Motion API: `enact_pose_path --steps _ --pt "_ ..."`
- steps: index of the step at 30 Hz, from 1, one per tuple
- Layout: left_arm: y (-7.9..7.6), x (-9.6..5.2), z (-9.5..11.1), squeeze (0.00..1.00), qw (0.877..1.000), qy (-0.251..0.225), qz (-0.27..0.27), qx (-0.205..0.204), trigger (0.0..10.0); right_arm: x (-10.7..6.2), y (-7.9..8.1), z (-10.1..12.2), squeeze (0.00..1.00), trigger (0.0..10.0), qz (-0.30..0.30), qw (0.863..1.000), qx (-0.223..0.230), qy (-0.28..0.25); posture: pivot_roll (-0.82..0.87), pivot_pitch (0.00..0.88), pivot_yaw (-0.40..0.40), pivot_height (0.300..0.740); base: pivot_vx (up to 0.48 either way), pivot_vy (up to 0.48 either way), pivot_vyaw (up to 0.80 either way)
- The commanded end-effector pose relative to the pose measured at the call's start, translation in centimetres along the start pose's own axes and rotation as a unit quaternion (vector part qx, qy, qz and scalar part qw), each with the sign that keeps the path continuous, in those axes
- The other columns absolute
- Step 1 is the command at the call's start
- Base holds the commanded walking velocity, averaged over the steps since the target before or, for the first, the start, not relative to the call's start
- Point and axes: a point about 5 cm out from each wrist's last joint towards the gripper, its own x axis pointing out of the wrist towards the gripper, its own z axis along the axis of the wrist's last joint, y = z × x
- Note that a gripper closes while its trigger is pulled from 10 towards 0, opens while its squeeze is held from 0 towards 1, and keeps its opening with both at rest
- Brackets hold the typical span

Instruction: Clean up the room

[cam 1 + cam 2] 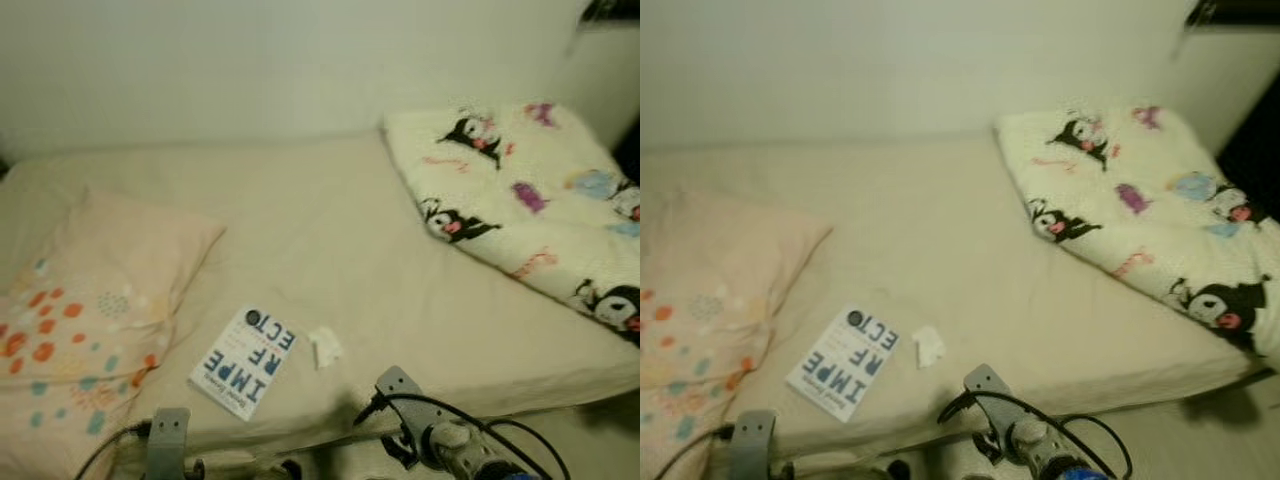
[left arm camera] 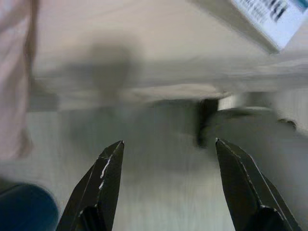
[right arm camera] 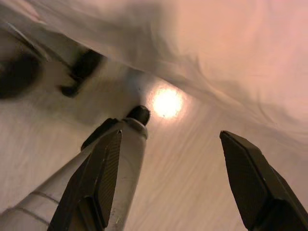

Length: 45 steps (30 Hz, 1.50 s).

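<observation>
Both arms hang low at the near edge of the bed, about level with the mattress top. The left gripper (image 2: 168,149) has its two black fingers spread wide with nothing between them, pointing toward the floor under the bed's near edge; just beyond its tips lies the shadowed gap beneath the bed frame, and above that the pale side of the mattress. Past the left gripper, up on the sheet and a little toward the right arm, lies a white book (image 1: 243,361) with large blue letters on its cover, flat and turned at an angle, one corner of it also showing in the left wrist view. Just beside the book, on the side nearer the right arm, sits a small crumpled scrap of white paper (image 1: 325,346), close to the book but not touching it. The right gripper (image 3: 168,139) is likewise released, fingers wide apart and empty, aimed along the wood-grain floor, where a bright spot of reflected light shows just ahead of it, with the draped edge of the bedding beyond; a silver tube-like part of the robot lies close along one finger. To the outer side of the left gripper, a peach pillow (image 1: 85,320) with orange and teal dots rests on the bed (image 1: 330,230). Farthest away, beyond the right gripper, a folded cream blanket (image 1: 520,195) printed with black cartoon figures lies near the wall.
</observation>
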Motion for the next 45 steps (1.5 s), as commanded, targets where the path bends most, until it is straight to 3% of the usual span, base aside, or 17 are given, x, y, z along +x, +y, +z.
enact_pose_path --steps 1,9,14,19,21,25,35,39,41,45 --pt "0.4 -0.1 -0.4 0.0 1.0 0.008 0.002 0.004 10.0 0.1 0.3 0.0 0.0 10.0 0.006 1.0 0.002 0.001 -0.06 0.001 0.025 0.74 0.0 0.0 0.79" --pt "0.4 -0.1 -0.7 0.0 1.0 0.013 0.001 0.003 10.0 0.1 0.6 0.0 0.0 10.0 0.019 1.0 0.01 -0.002 -0.06 0.013 0.03 0.74 0.0 0.0 0.79" --pt "0.7 -0.2 -1.1 0.0 1.0 0.022 0.01 -0.009 10.0 0.1 0.3 -0.1 0.0 10.0 -0.014 1.0 0.025 0.0 -0.05 0.024 0.035 0.74 0.0 0.0 0.64" --pt "1.0 -0.2 -1.3 0.0 0.999 0.027 0.015 -0.012 10.0 0.0 -0.5 0.2 0.0 10.0 -0.049 0.996 0.073 -0.01 -0.05 0.027 0.039 0.74 0.0 0.0 0.0" --pt "1.2 -0.2 -1.4 0.0 0.999 0.03 0.017 -0.011 10.0 -0.2 -1.7 0.7 0.0 10.0 -0.083 0.987 0.137 -0.02 -0.05 0.027 0.042 0.74 0.0 0.0 0.0" --pt "1.2 -0.2 -1.3 0.0 0.999 0.026 0.016 -0.018 10.0 -0.5 -2.9 1.5 0.0 10.0 -0.105 0.98 0.166 -0.038 -0.05 0.028 0.045 0.725 0.0 0.0 0.0" --pt "1.3 -0.1 -0.5 0.0 1.0 0.009 0.019 -0.018 10.0 -0.9 -4.2 4.8 0.0 10.0 -0.097 0.975 0.171 -0.101 -0.06 0.033 0.049 0.695 0.0 0.0 0.0" --pt "1.5 0.0 -0.3 0.0 0.999 0.007 0.022 -0.023 10.0 -0.9 -4.3 6.1 0.0 10.0 -0.092 0.977 0.15 -0.118 -0.06 0.039 0.045 0.685 0.0 0.0 0.0" --pt "1.8 -0.1 -0.3 0.0 0.999 0.003 0.027 -0.033 10.0 -1.2 -4.9 8.0 0.0 10.0 -0.099 0.977 0.128 -0.141 -0.05 0.043 0.043 0.67 0.0 0.0 0.0" --pt "2.0 -0.1 -0.2 0.0 0.999 -0.002 0.028 -0.039 10.0 -1.4 -5.2 8.9 0.0 10.0 -0.103 0.976 0.116 -0.152 -0.04 0.05 0.045 0.66 0.0 0.0 0.0"
